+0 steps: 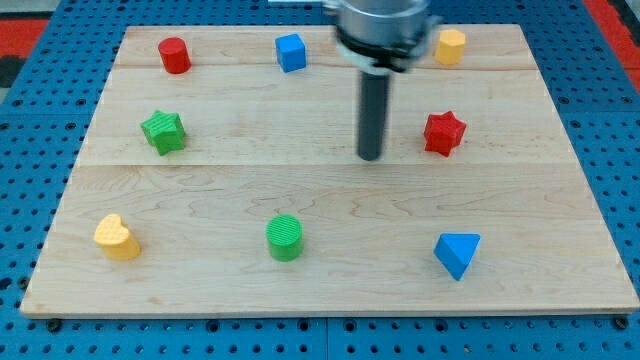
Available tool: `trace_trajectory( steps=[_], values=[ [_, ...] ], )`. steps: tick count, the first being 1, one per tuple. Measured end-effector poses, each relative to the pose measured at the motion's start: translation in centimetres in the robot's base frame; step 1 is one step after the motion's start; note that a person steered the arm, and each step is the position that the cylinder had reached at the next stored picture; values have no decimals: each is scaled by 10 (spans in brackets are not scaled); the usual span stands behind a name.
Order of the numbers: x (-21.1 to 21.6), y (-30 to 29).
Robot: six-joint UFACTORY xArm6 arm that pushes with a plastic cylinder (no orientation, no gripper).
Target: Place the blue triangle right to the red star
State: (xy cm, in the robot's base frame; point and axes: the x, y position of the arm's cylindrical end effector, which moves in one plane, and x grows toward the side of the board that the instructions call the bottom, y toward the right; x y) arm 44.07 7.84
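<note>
Nothing is sitting placed yet: my tip (371,156), a bare rod with no gripper to open or close, is hovering left of the red star (444,133), while the blue triangle (458,253) is waiting well below-right, untouched on the wooden table (330,200).

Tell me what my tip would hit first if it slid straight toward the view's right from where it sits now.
Most likely the red star. My tip sits just to its left, apart from it, at roughly the same height in the view. The tip lies slightly lower, so it might clip only the star's lower points.
</note>
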Motion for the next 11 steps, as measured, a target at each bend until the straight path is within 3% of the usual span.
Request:
trace_trajectory(
  steps=[1,2,3,4,5,7,8,9,10,11],
  values=[
    [20,54],
    [-5,128],
    [-18,101],
    [-26,26],
    [0,-1],
    [123,10],
    [157,13],
    [152,66],
    [93,62],
    [64,75]
  ],
)
